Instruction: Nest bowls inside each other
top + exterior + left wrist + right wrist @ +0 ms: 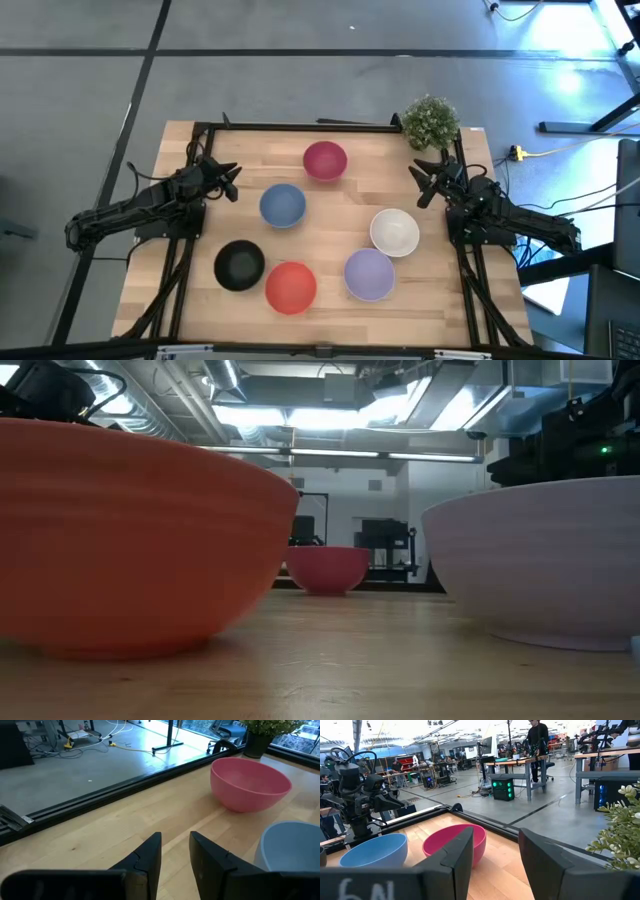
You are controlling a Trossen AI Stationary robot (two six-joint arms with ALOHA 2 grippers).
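Six bowls stand apart, upright on their bases on the wooden table: crimson-pink bowl (pixel 325 160) (pixel 250 783) (pixel 454 843) at the far middle, blue bowl (pixel 283 205) (pixel 289 850) (pixel 373 852), white bowl (pixel 395 232), lavender bowl (pixel 369 274) (pixel 540 565), black bowl (pixel 240 265), red-orange bowl (pixel 291 287) (pixel 130 540). My left gripper (pixel 233 181) (pixel 175 840) waits open at the table's left, short of the blue bowl. My right gripper (pixel 422 187) (pixel 495 842) waits open at the right, beyond the white bowl.
A green potted plant (pixel 431 122) (pixel 622 827) stands at the table's far right corner, close to my right gripper. A dark metal frame (pixel 300 126) runs along the table's far edge. Bare wood lies between the bowls in the middle. People stand in the room beyond.
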